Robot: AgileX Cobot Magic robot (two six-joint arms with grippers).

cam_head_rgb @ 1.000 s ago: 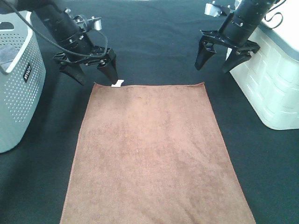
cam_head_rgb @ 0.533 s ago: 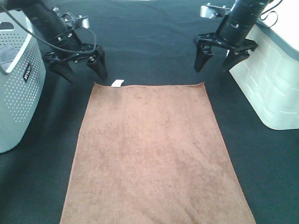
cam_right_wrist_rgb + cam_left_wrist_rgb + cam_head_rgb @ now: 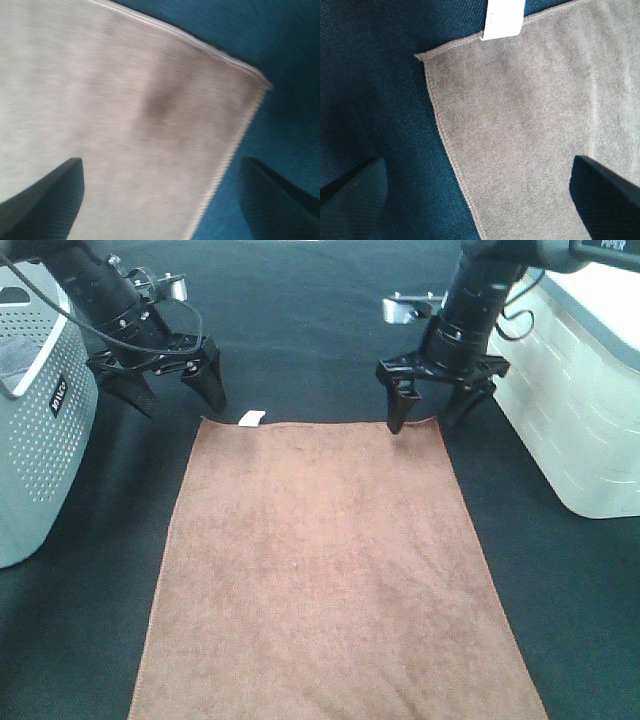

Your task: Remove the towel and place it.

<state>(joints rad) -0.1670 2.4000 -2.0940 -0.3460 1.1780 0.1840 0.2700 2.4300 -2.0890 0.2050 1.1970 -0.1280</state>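
On the black cover [image 3: 300, 330] the towel [image 3: 330, 570] is lying totally flat, long side running toward the camera, with its little white tag [image 3: 252, 418] sticking out off the far short edge near the left corner. It sits between a grey perforated basket [image 3: 40, 440] on the left and a white bin [image 3: 590, 420] on the right, not touching either one.

Left gripper [image 3: 178, 403] is spread wide and holding nothing, sitting just past the far left corner, close to the tag. From its wrist cam that corner falls between the two fingers: one finger [image 3: 352, 192] is over bare cover, the other over cloth.

Right gripper [image 3: 425, 423] is also wide apart and empty, down low at the far right corner. One tip looks right at the towel's edge, the other is off on the cover. Its wrist cam is blurry but shows the corner framed between the fingers. Can't tell if either tip actually touches the cloth.
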